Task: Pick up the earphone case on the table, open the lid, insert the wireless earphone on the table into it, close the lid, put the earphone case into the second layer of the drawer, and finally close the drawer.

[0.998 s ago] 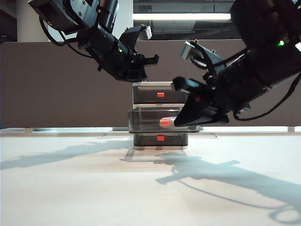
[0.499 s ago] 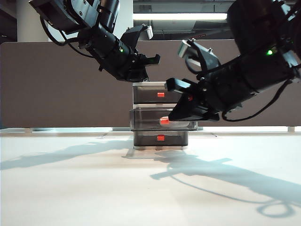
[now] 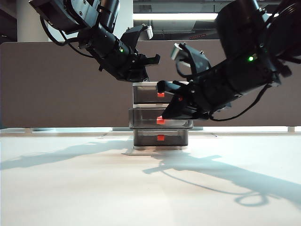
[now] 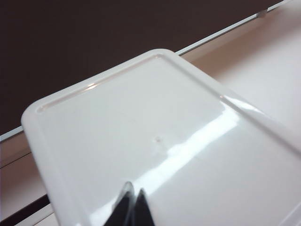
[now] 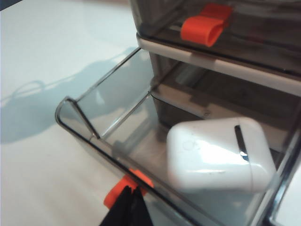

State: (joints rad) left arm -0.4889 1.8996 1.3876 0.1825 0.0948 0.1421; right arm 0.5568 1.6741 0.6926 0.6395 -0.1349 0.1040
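The drawer (image 3: 146, 93) stands at the table's (image 3: 84, 188) middle, three dark layers in a white frame. Its second layer (image 3: 141, 117) sticks out a little. The white earphone case (image 5: 218, 155) lies inside it with its lid closed. My right gripper (image 5: 130, 194) is shut, its tips pressed against that layer's red-orange tab (image 5: 117, 190); in the exterior view the right gripper (image 3: 163, 115) sits at the tab (image 3: 160, 121). My left gripper (image 3: 153, 59) hovers shut over the drawer's white top (image 4: 141, 127), holding nothing. The wireless earphone is out of view.
The top layer's red-orange tab (image 5: 204, 26) is just above the open layer. The bottom layer (image 3: 160, 138) is pushed in. A brown partition (image 3: 56, 84) runs behind the table. The arms' shadows fall on the white tabletop in front.
My right gripper has moved left toward the drawer and the second layer has slid inward with it. The left arm has not moved.
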